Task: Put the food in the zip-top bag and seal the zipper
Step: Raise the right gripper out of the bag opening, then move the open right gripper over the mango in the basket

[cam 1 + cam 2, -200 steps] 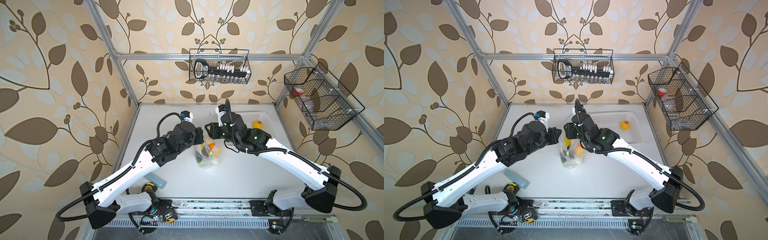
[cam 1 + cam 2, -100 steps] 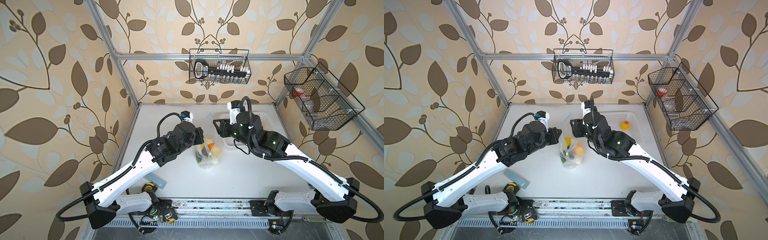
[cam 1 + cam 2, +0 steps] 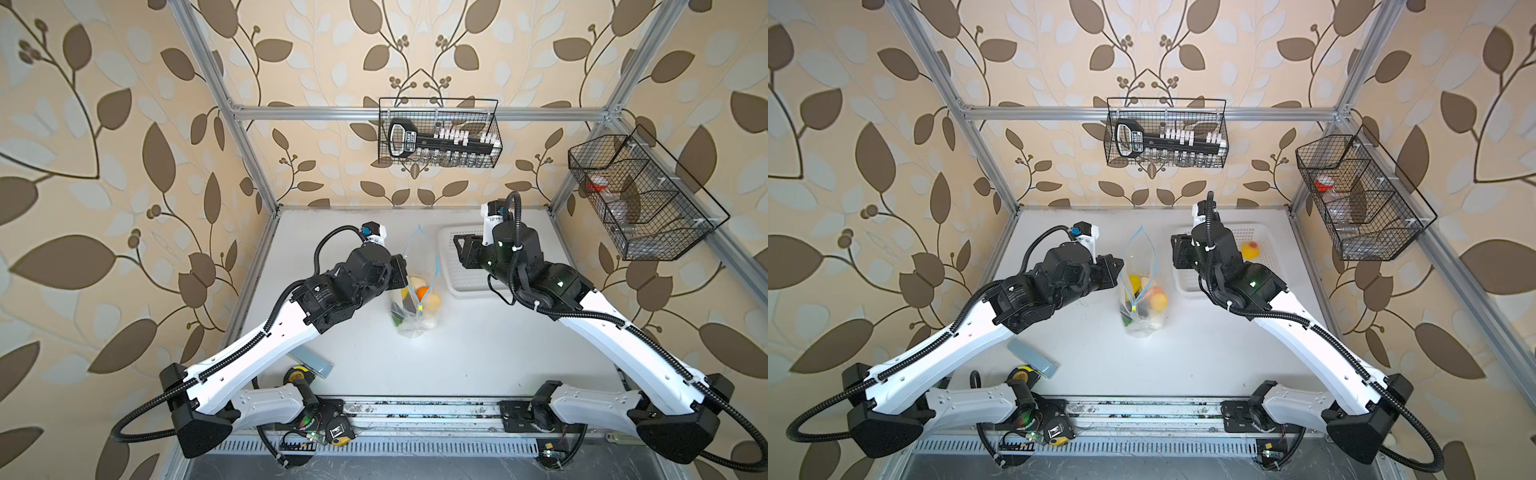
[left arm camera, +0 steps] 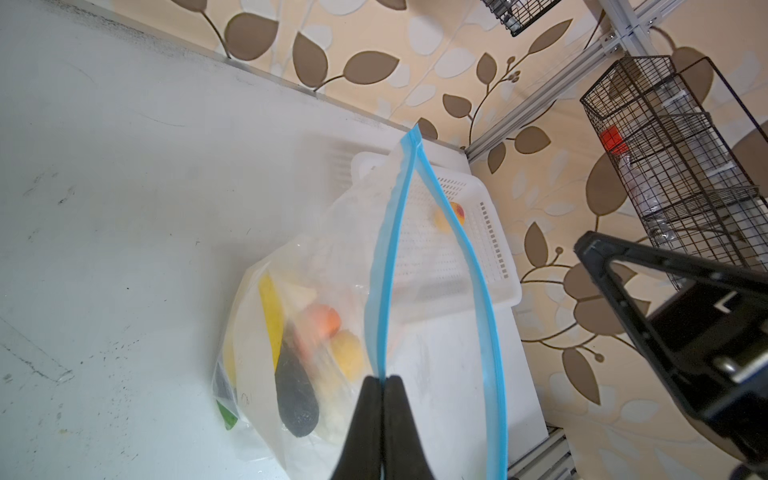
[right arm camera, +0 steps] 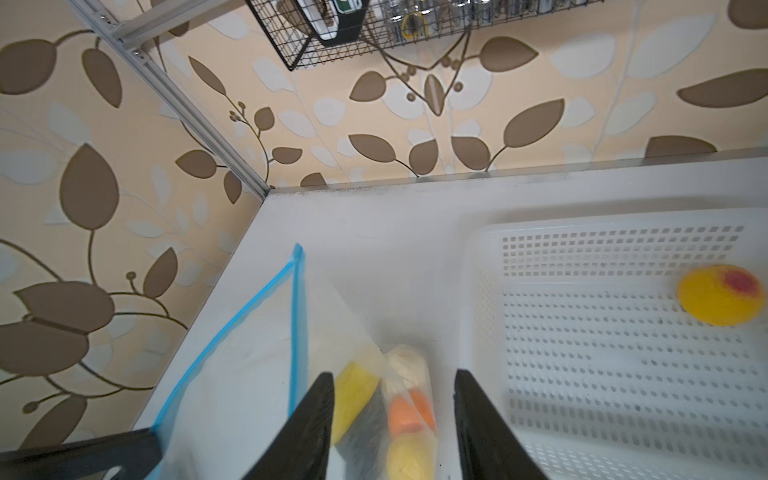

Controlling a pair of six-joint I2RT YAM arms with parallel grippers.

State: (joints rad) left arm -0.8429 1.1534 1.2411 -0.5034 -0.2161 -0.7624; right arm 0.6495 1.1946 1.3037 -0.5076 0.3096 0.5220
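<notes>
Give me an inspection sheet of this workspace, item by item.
Surface: white table, scuffed, dark specks.
Job's things: bag upright, zipper unsealed, food inside; one peach lies in the white basket.
Clutter: grey slab and tape measure at the near edge.
Hands: left hand shut on the zipper; right hand open, empty.
Cables: black hoses run along both arms.
Surroundings: two wire racks on leaf-patterned walls.

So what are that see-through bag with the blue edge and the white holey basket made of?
The see-through bag looks like thin glossy plastic film: it crinkles and the toy food shows through. Its blue edge strip seems thicker plastic, holding a smooth curve. The white holey basket appears to be rigid moulded plastic, semi-matte, with even rows of holes.
</notes>
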